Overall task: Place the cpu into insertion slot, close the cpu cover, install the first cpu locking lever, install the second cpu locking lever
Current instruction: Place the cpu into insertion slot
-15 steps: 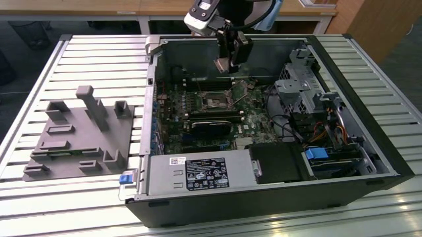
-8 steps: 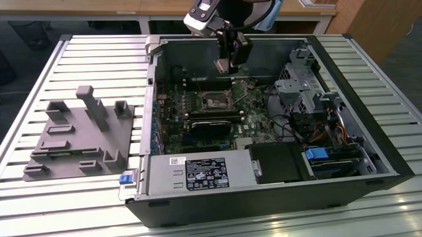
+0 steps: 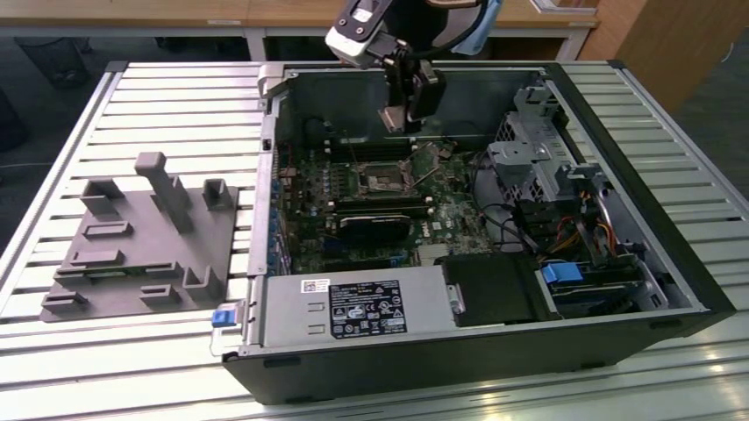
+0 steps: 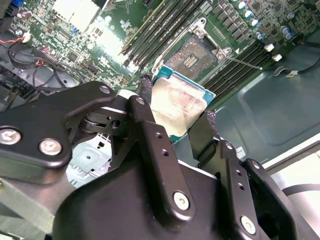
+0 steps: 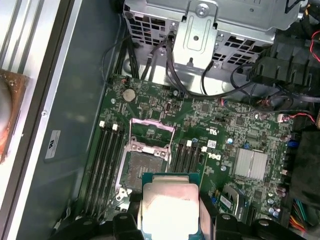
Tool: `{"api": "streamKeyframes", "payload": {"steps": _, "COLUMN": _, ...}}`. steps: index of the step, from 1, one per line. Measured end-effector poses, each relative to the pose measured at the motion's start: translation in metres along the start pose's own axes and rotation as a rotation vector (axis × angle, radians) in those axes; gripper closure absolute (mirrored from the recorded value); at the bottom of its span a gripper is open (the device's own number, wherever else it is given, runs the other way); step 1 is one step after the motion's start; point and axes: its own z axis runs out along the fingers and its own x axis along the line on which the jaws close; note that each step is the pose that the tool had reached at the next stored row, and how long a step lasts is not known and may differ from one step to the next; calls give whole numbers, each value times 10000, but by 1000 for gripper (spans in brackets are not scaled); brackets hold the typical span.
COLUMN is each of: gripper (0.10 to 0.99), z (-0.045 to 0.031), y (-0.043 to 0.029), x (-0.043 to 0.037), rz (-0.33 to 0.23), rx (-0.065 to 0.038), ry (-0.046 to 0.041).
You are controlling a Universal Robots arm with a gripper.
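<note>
Gripper (image 3: 404,123) hangs inside the open case (image 3: 468,368), above the slot (image 3: 384,181), in the exterior view. Case lies on a table (image 3: 153,96) of pale metal slats. A grey moulded fixture (image 3: 140,237) sits well off the slot toward the exterior view's left. Wooden desks (image 3: 293,13) stand behind. A white-and-black label (image 3: 363,309) is stuck on the grey supply box (image 3: 293,307), its print too small to read.

Second wrist view: black fingers (image 4: 202,135) clamp the cpu (image 4: 176,102) by two opposite edges. It has a dull silver top and a blue-green rim. Cpu is in the air, apart from the slot (image 4: 192,55), which is bare, dark-centred and metal-framed.

First wrist view: cpu (image 5: 170,205) gripped, near the slot (image 5: 142,167). Cover (image 5: 152,131) stands open just beyond the slot. Green board (image 5: 210,120) is matte and densely populated.
</note>
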Motion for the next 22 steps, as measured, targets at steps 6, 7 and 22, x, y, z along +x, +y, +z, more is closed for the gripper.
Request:
{"api": "streamKeyframes", "payload": {"steps": 6, "gripper": 549, "z": 11, "y": 0, "x": 0, "rz": 13, "rx": -4, "ry": -47}}
{"api": "streamKeyframes", "payload": {"steps": 7, "gripper": 549, "z": 14, "y": -1, "x": 0, "rz": 110, "rx": -6, "ry": -57}}
{"api": "streamKeyframes", "payload": {"steps": 22, "gripper": 549, "z": 212, "y": -13, "x": 14, "rz": 1327, "rx": -24, "ry": -153}}
